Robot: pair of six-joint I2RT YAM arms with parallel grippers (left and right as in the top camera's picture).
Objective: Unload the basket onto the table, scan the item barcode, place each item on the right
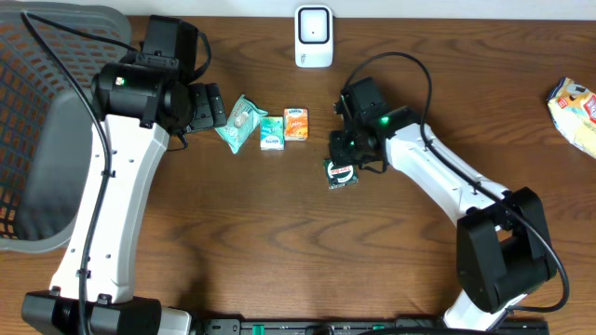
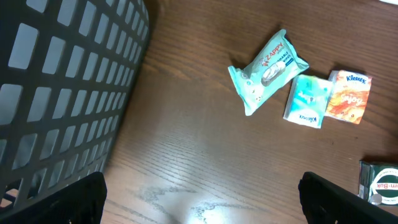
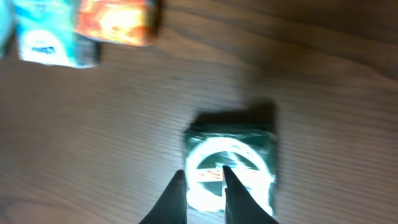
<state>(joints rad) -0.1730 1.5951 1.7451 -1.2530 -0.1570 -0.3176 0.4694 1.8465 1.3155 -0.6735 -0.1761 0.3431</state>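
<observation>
Item: the green packet (image 1: pixel 342 173) is lying flat on the table (image 1: pixel 279 242), below and slightly right of the white scanner (image 1: pixel 314 37), well apart from it.
Right gripper (image 1: pixel 345 158): it is sitting on the packet's edge nearest the scanner. In the blurred wrist view its fingers (image 3: pixel 177 194) are standing almost together. I cannot tell whether they are pinching the packet or only resting on it.
Left gripper (image 1: pixel 207 104): it is hanging wide open and empty, left of the scanner and lower.
Doing it well: the grip is probably needing a firm hold on the packet's rim before any lift. The printed code then has to be turned to face the scanner's window, with the fingers staying off it.
Neighbours: an orange tissue pack (image 1: pixel 296 124), a teal tissue pack (image 1: pixel 272 132) and a wipes pack (image 1: pixel 240 123) are lying in a row below-left of the scanner.
In the way: the path up to the scanner is looking free, though the orange pack is lying just beside it.
Edges: a dark basket (image 1: pixel 47 121) is standing far left of the scanner and a snack bag (image 1: pixel 577 110) far right.
</observation>
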